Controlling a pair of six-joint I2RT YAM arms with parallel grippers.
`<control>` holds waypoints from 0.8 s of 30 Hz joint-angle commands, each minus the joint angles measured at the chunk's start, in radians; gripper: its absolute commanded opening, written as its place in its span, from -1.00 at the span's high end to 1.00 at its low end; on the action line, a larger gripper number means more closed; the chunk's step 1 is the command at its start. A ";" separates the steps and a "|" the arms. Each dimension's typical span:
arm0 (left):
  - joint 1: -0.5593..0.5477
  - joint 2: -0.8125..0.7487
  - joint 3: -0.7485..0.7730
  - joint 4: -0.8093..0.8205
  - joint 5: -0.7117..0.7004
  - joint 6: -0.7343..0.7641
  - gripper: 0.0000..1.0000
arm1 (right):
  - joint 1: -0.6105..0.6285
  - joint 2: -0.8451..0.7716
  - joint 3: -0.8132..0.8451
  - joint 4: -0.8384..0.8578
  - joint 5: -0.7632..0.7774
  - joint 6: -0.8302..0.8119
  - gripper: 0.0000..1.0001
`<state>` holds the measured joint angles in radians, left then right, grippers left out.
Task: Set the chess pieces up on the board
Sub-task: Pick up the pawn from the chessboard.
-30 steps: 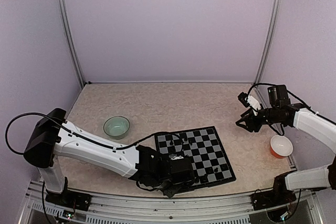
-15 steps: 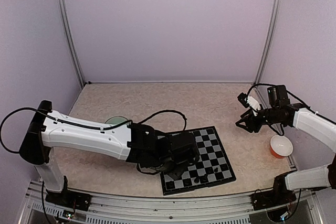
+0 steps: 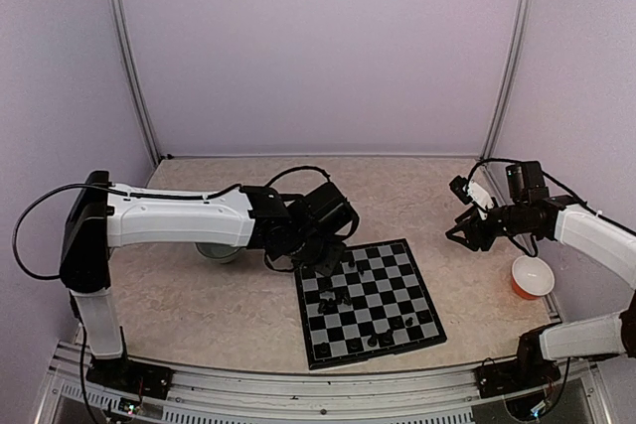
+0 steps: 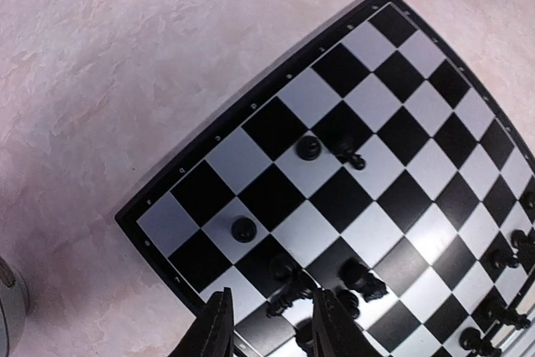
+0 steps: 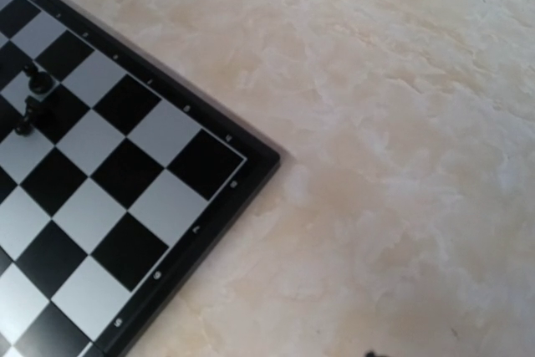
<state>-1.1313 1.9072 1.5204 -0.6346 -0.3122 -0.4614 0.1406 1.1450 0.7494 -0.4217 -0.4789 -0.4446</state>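
Observation:
The board lies right of centre, with several tiny black chess pieces scattered over its squares. My left gripper hangs over the board's far left corner. In the left wrist view its fingers stand apart above the board, and nothing is between them. Below them several chess pieces lie on their sides among upright ones. My right gripper floats open above the bare table, right of the board. The right wrist view shows a board corner with two pieces.
A pale green bowl sits left of the board, mostly hidden behind my left arm. An orange and white cup stands at the right edge beneath my right arm. Pale walls and metal posts close in the table.
My left arm has swung from the board's near left edge up to its far left corner, and its jaws have parted. The right arm has not moved.

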 commanded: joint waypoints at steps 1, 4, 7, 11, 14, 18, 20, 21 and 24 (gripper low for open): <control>0.055 0.067 -0.004 0.006 0.033 0.014 0.33 | -0.009 -0.002 0.001 -0.016 -0.011 -0.003 0.03; 0.071 0.085 -0.022 0.027 0.060 0.021 0.33 | -0.009 -0.002 0.001 -0.014 -0.009 -0.003 0.03; 0.074 0.101 -0.022 0.048 0.077 0.026 0.34 | -0.009 0.003 0.001 -0.015 -0.009 -0.003 0.03; 0.086 0.128 -0.019 0.072 0.100 0.034 0.35 | -0.009 0.007 0.001 -0.016 -0.010 -0.005 0.03; 0.096 0.150 -0.014 0.085 0.118 0.042 0.36 | -0.009 0.011 0.001 -0.016 -0.010 -0.005 0.03; 0.105 0.179 0.002 0.080 0.111 0.046 0.41 | -0.009 0.012 0.001 -0.017 -0.009 -0.005 0.03; 0.108 0.186 0.005 0.075 0.098 0.047 0.45 | -0.009 0.010 0.000 -0.018 -0.009 -0.005 0.03; 0.109 0.189 0.005 0.076 0.096 0.047 0.47 | -0.009 0.009 0.001 -0.016 -0.009 -0.005 0.03; 0.114 0.195 0.006 0.080 0.099 0.050 0.49 | -0.009 0.010 0.001 -0.017 -0.009 -0.006 0.03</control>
<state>-1.0264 2.0865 1.5040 -0.5686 -0.2096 -0.4294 0.1406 1.1522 0.7494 -0.4221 -0.4786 -0.4477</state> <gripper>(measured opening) 0.262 0.486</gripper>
